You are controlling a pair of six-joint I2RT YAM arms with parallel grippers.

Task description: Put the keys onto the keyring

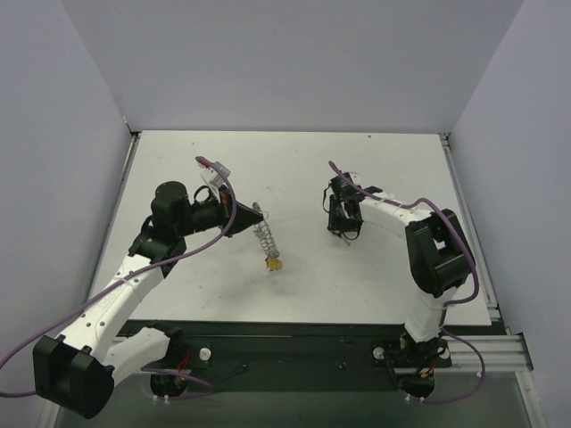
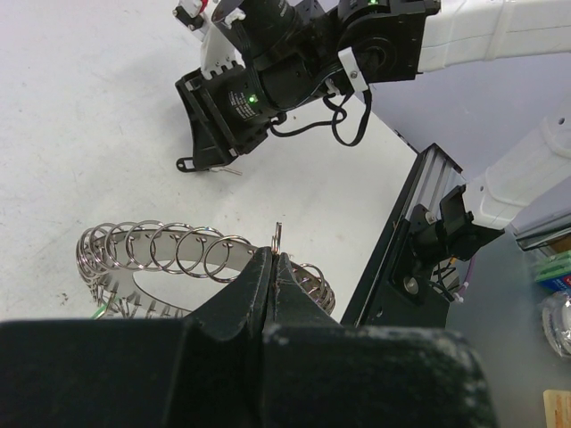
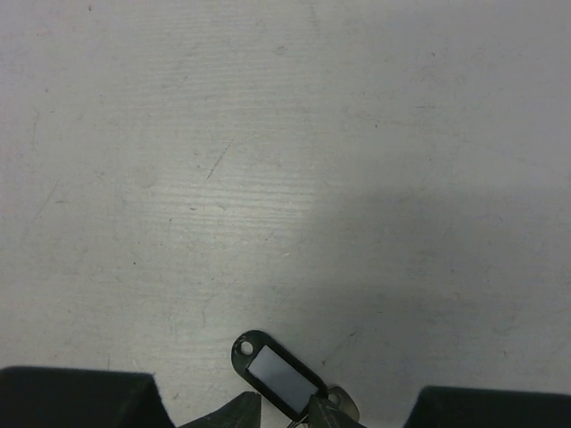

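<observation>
Top external: has left gripper point(image 1: 243, 214) closed on keyring point(image 1: 265, 236), long axis slanting toward near edge with yellow key point(image 1: 275, 263) at that end, and right gripper point(image 1: 343, 223) well to its right, over black key point(image 3: 277, 374) on bench point(image 1: 384, 285), open or gripping, cannot tell.

keyring point(image 2: 152, 250) silver, coiled — key point(image 3: 277, 376) black, grey window — table point(image 1: 294, 169) white
</observation>
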